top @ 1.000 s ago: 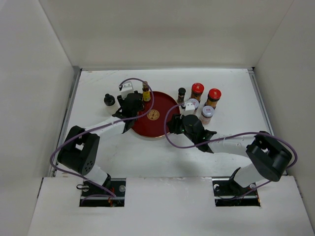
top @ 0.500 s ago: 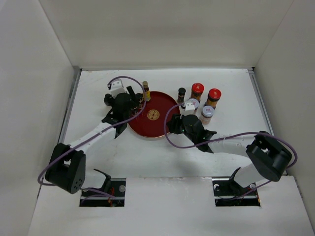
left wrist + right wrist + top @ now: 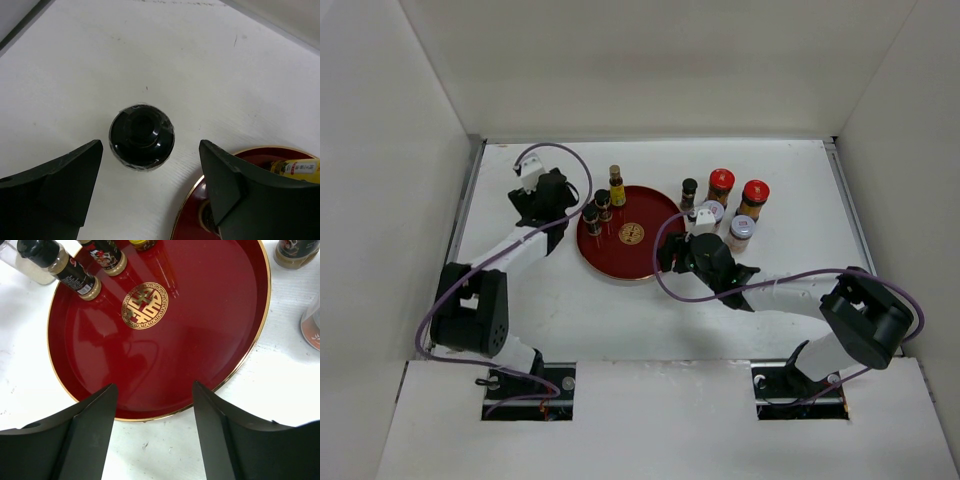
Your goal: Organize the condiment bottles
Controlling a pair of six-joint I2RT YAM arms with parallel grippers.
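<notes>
My left gripper (image 3: 548, 203) is open above a round black-capped jar (image 3: 142, 136) standing on the table left of the dark-red tray (image 3: 645, 262); the jar lies between and below the jaws, untouched. Two dark black-capped bottles (image 3: 592, 218) (image 3: 604, 205) stand on the tray's left side, with a yellow-labelled bottle (image 3: 616, 187) at its far rim. My right gripper (image 3: 670, 255) is open and empty over the tray's near-right rim (image 3: 235, 375). A dark bottle (image 3: 689, 192), two red-lidded jars (image 3: 721, 182) (image 3: 755, 192) and two white-lidded jars (image 3: 710, 212) (image 3: 742, 228) stand right of the tray.
The table is boxed in by white walls on the left, back and right. In the right wrist view the two dark bottles (image 3: 65, 267) (image 3: 107, 255) lean over the tray's far side, and a white-lidded jar (image 3: 312, 325) is at the right edge.
My left gripper has moved left, off the tray's left edge, to above the black-capped jar. The two dark bottles on the tray now show. The right arm has not moved.
</notes>
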